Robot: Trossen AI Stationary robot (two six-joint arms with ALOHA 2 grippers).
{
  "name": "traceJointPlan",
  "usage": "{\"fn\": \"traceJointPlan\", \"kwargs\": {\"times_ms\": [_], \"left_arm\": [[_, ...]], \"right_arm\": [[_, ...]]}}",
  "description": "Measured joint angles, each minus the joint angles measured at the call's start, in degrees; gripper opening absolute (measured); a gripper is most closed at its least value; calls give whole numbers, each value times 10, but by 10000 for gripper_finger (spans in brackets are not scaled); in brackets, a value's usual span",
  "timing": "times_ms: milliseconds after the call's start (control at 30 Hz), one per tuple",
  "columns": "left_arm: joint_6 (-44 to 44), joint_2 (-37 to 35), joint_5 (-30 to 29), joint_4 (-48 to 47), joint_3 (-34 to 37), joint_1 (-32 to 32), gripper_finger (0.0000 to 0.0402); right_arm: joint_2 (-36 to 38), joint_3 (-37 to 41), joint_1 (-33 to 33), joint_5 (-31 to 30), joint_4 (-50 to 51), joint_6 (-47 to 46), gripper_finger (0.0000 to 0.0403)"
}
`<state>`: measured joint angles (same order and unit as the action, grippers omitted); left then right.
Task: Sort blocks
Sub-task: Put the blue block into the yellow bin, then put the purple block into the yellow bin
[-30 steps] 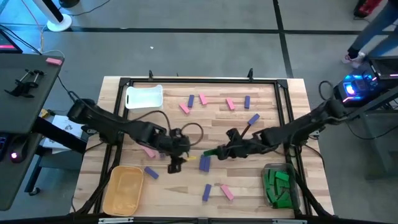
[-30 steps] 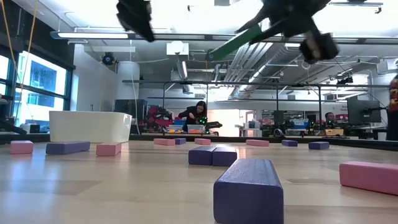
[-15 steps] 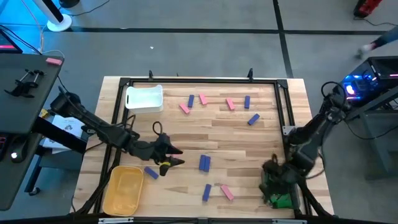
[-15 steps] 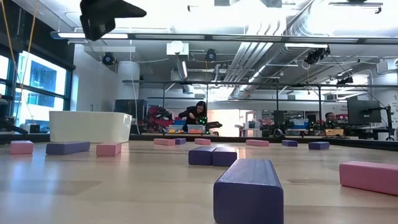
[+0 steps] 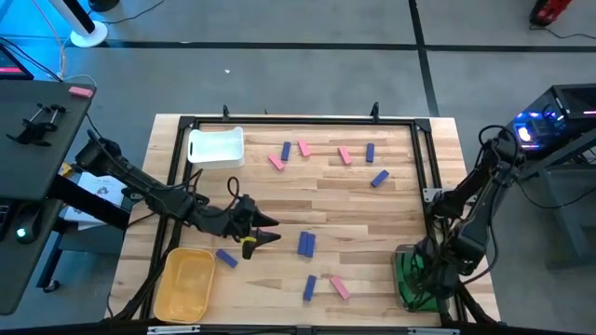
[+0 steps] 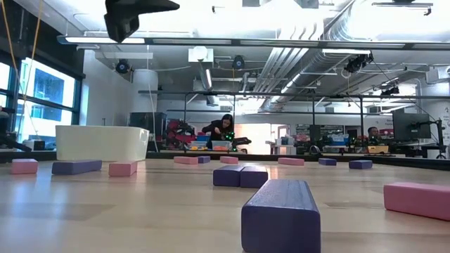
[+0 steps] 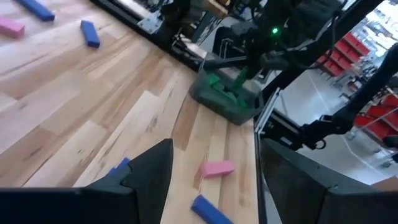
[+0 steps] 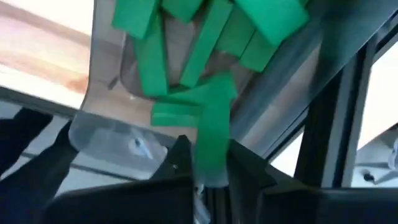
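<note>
We see two dark, slender arms of jointed segments, black cables looping loose alongside each. The left gripper (image 5: 264, 234) shows a yellow patch at its wrist; its fingers (image 7: 149, 171) are matte black wedges, broad and angular.

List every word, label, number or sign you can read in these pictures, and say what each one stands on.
None can be read.
Small flat green, pink and blue-purple blocks: plain, no print.
White bin, yellow bin, clear bin of green blocks: no labels visible.
Screens in the room behind the wooden table: too small and blurred to read.
</note>
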<state>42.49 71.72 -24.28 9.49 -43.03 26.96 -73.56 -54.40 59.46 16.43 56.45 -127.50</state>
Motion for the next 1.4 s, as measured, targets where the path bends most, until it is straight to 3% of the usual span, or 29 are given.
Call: {"fn": "traceJointPlan", "kwargs": {"times_ms": [367, 567, 767, 933, 1167, 1267, 1400], "left_arm": [[-6, 0, 2, 7, 0, 2, 227], [0, 0, 20, 5, 0, 8, 227], [9, 0, 12, -6, 0, 17, 227], [9, 1, 11, 15, 0, 1, 227], [-19, 0, 53, 58, -1, -32, 227], [-41, 0, 67, 74, -1, -43, 227], [-90, -1, 93, 82, -1, -63, 227]], "right_arm": [[0, -57, -7, 1, -29, 108, 195], [-7, -57, -36, -135, -190, 122, 212], [-78, -51, -144, -179, -269, 226, 213], [-72, -50, -256, -236, -190, 273, 213], [-9, -50, -422, -344, 124, 240, 213], [-7, -35, -498, -368, 143, 227, 213], [-26, 21, -587, -358, 77, 243, 213]]}}
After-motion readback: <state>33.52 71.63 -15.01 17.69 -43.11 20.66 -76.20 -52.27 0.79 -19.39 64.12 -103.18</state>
